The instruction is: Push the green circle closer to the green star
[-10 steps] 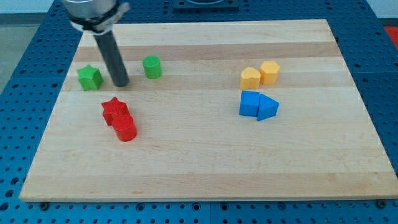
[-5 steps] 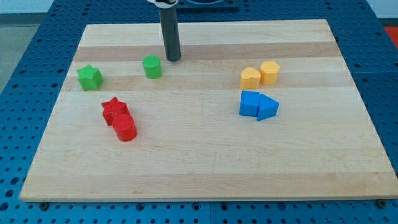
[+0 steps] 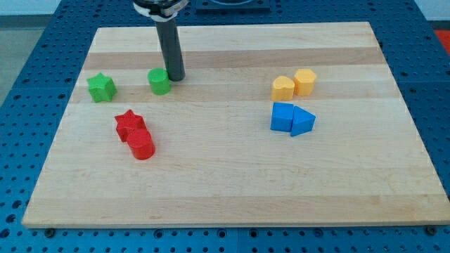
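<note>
The green circle [image 3: 159, 81] sits at the board's upper left. The green star [image 3: 101, 88] lies to its left, a gap of bare wood between them. My tip [image 3: 175, 76] is right against the green circle's right side, touching it or nearly so. The dark rod rises from there to the view's top edge.
A red star [image 3: 129, 124] and a red cylinder [image 3: 141, 145] sit together below the green blocks. Two yellow blocks [image 3: 294, 84] and two blue blocks [image 3: 292, 119] are grouped at the right. The wooden board [image 3: 232, 190] lies on a blue perforated table.
My tip swung from left of the green circle, around its top, to its right side. The green circle has moved left toward the green star.
</note>
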